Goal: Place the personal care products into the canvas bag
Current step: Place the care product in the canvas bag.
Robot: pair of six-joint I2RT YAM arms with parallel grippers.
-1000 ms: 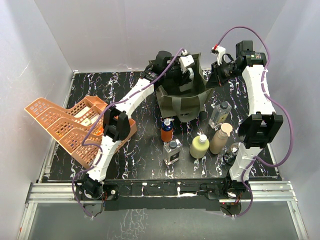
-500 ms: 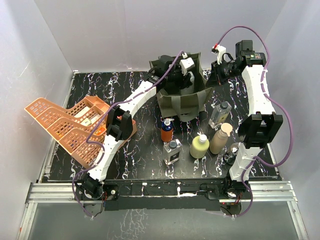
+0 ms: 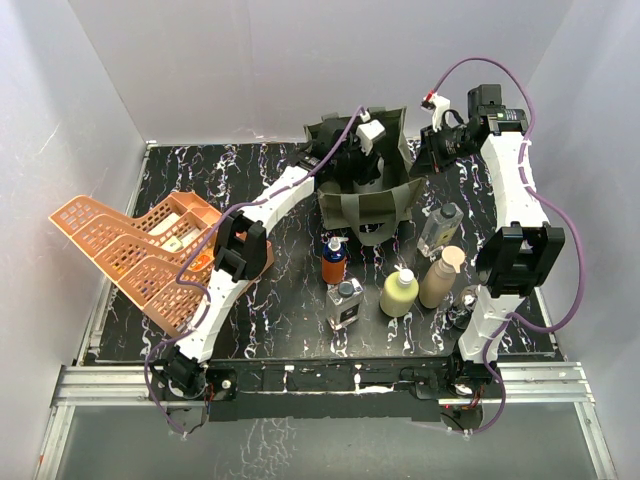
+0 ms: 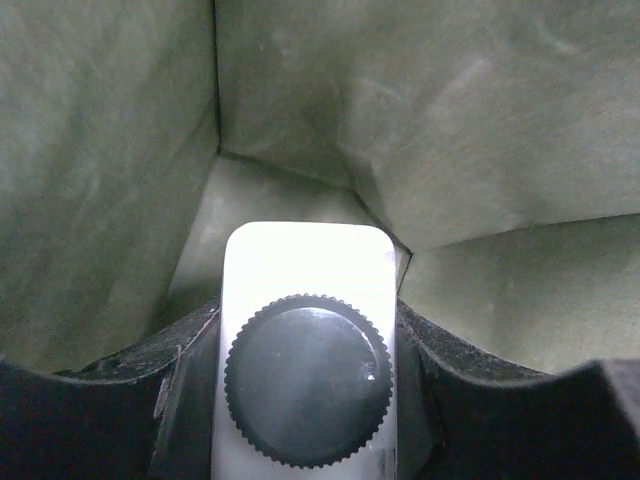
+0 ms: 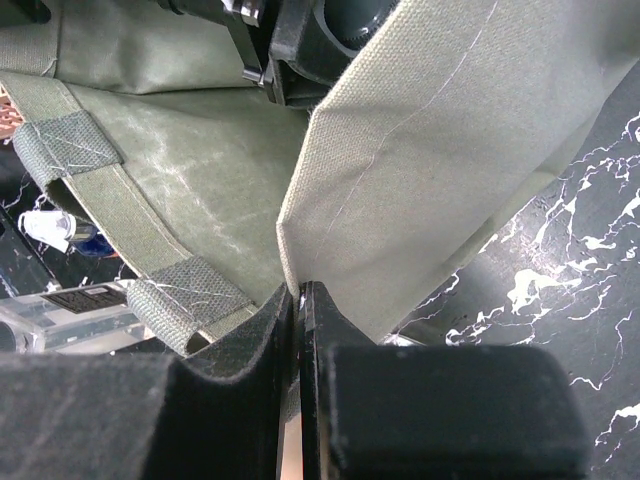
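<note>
1 black-capped bottle (image 4: 308, 265) gripped by left hand (image 4: 308, 335), wrist view only, right hand (image 5: 298, 300) pinching canvas bag (image 5: 430, 170)

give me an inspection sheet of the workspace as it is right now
surface: black marbled table, no spills seen
job's things: canvas bag upright at the far middle; white bottle inside it; in front stand the orange bottle, square clear bottle, yellow-green pump bottle, tan bottle and clear black-capped bottle; dark round bottle partly hidden by the right arm
clutter: orange baskets tipped at the left edge
grippers: left gripper in the bag, fingers on the white bottle; right gripper shut on the bag's rim
cables: purple cables along both arms, off the bottles
surroundings: white walls; metal rail at the near edge
</note>
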